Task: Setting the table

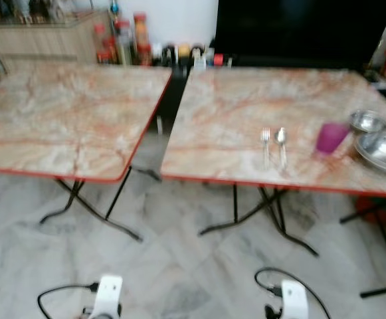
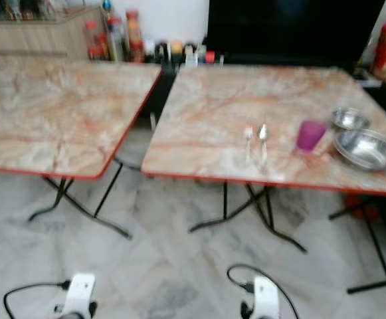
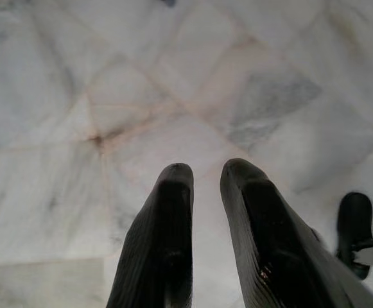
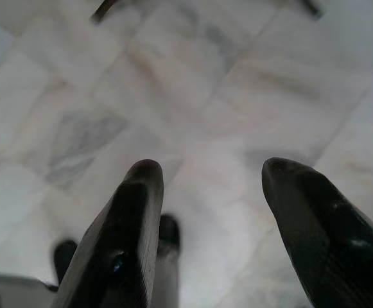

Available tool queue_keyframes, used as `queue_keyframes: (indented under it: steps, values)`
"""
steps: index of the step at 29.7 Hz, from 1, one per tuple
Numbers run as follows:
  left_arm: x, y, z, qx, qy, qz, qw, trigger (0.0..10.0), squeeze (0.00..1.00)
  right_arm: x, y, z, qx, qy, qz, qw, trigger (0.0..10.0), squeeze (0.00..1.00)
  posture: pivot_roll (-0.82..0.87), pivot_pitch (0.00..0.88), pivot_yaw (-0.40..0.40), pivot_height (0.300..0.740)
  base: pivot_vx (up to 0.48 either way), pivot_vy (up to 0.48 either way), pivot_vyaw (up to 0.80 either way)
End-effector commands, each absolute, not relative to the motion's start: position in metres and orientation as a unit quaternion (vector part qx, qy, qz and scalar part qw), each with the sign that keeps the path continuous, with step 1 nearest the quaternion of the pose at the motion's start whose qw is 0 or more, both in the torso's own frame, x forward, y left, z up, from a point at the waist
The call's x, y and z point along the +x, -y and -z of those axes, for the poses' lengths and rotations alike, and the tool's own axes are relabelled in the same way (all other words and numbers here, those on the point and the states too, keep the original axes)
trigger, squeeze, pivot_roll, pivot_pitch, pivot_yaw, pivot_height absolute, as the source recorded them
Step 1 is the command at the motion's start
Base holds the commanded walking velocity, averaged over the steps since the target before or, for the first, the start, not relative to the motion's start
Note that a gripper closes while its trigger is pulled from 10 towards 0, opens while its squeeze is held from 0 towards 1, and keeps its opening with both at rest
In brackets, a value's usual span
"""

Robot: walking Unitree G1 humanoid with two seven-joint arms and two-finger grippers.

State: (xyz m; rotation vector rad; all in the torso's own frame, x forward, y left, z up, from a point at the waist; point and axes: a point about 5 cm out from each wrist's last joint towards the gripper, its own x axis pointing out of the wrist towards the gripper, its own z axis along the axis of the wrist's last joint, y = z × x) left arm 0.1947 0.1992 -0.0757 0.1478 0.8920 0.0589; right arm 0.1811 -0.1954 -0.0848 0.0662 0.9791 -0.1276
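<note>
- Left wrist view: left gripper (image 3: 205, 176) hangs over the pale marble tile floor (image 3: 173, 96), black fingers nearly closed with a slim gap, gripping nothing.
- Right wrist view: right gripper (image 4: 212, 173) also hangs over the floor, fingers spread wide, empty.
- Farther off, on the right marble-patterned folding table with red edge (image 1: 246, 100): steel fork (image 1: 266, 145) just beside steel spoon (image 1: 282, 143), then translucent magenta plastic cup (image 1: 331, 137), then two round steel bowls (image 1: 382, 150).
- All tableware lies well apart from both sets of jaws.
- Left matching table (image 1: 66, 113) adjacent.
</note>
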Motion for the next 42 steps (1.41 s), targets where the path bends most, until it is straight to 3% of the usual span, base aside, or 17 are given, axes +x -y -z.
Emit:
queue_keyframes:
  steps: [1, 7, 18, 42]
  values:
    - [0.1943, -0.2045, 0.0751, 0.077, -0.431, -0.031, 0.898, 10.0, 0.00, 0.1826, 0.1882, 0.0850, 0.039, -0.469, 0.055, 0.880, 10.0, 0.00, 0.03, 0.000, -0.016, 0.740, 0.270, -0.394, 0.00]
    - [0.1928, -0.2053, 0.0757, 0.076, -0.433, -0.030, 0.898, 10.0, 0.00, 0.1814, 0.1883, 0.0856, 0.038, -0.471, 0.056, 0.880, 10.0, 0.00, 0.03, 0.000, -0.015, 0.740, 0.308, -0.349, 0.00]
    - [0.1900, -0.2099, 0.0762, 0.052, -0.434, -0.041, 0.898, 10.0, 0.00, 0.1801, 0.1878, 0.0862, 0.040, -0.471, 0.057, 0.880, 10.0, 0.00, 0.02, 0.000, -0.005, 0.740, 0.046, 0.000, 0.00]
    - [0.1945, -0.2047, 0.0752, 0.050, -0.435, -0.034, 0.898, 10.0, 0.00, 0.1853, 0.1872, 0.0839, 0.043, -0.465, 0.062, 0.882, 10.0, 0.00, 0.01, 0.000, -0.001, 0.740, 0.393, 0.000, 0.00]
